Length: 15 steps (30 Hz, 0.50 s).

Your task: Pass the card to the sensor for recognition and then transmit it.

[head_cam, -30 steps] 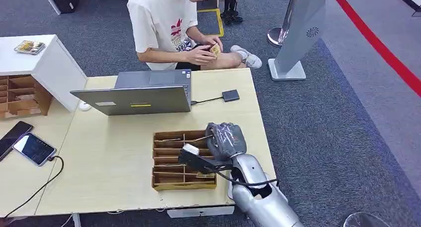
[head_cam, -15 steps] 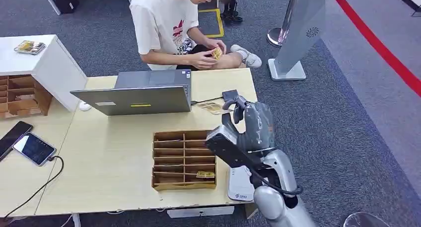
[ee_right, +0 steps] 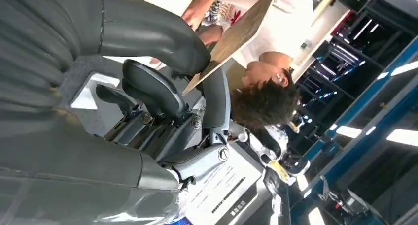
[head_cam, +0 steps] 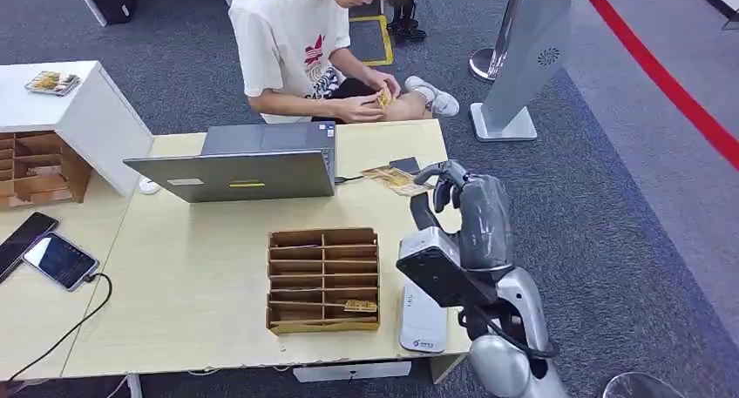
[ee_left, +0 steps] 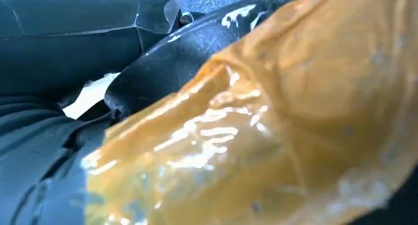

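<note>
My right hand [head_cam: 466, 202] pinches a yellowish patterned card [head_cam: 392, 178] and holds it out over the far right part of the table. The card's far end lies over or just beside a small black box [head_cam: 406, 164], which is cabled to the laptop [head_cam: 235, 167]; whether they touch I cannot tell. In the right wrist view the card [ee_right: 236, 35] sticks out edge-on between the thumb [ee_right: 148, 33] and a dark finger. A blurred orange glossy shape [ee_left: 276, 136] and dark forms crowd the left wrist view, so my left hand's state is unclear.
A wooden divided organiser [head_cam: 322, 279] sits near the table's front, one card [head_cam: 360, 306] in a front slot. A white flat device [head_cam: 423, 318] lies beside it at the edge. A person [head_cam: 301, 45] sits behind the table handling cards. Phones [head_cam: 48, 254] lie left.
My right hand has lifted out of the organiser with a card and carried it up and away to the black box. The white device at the front edge is now uncovered.
</note>
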### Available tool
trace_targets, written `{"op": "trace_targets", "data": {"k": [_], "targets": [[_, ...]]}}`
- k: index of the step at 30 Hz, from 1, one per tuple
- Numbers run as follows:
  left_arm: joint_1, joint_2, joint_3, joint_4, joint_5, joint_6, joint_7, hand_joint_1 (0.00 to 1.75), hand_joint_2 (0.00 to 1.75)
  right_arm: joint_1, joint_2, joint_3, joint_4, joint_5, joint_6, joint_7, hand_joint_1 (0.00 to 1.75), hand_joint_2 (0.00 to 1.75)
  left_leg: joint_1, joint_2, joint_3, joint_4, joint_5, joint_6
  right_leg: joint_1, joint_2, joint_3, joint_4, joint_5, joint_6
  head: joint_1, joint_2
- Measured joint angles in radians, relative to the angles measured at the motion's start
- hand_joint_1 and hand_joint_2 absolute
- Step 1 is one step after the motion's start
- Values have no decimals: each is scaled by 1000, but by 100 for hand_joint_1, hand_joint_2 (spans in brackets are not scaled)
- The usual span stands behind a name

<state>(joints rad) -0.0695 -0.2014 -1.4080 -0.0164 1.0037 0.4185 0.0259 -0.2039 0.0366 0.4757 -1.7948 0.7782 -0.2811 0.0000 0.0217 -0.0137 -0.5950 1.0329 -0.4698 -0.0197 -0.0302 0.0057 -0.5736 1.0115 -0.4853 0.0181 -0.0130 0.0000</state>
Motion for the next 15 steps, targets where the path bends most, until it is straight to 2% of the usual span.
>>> {"op": "trace_targets", "data": {"k": [15], "targets": [[-3,6,-5,0,-36,-21,14,0,0,-160,22,53,97,4,84,52,175,175,0,0,0,0,1,0,0,0,0,0,0,0,0,0]]}}
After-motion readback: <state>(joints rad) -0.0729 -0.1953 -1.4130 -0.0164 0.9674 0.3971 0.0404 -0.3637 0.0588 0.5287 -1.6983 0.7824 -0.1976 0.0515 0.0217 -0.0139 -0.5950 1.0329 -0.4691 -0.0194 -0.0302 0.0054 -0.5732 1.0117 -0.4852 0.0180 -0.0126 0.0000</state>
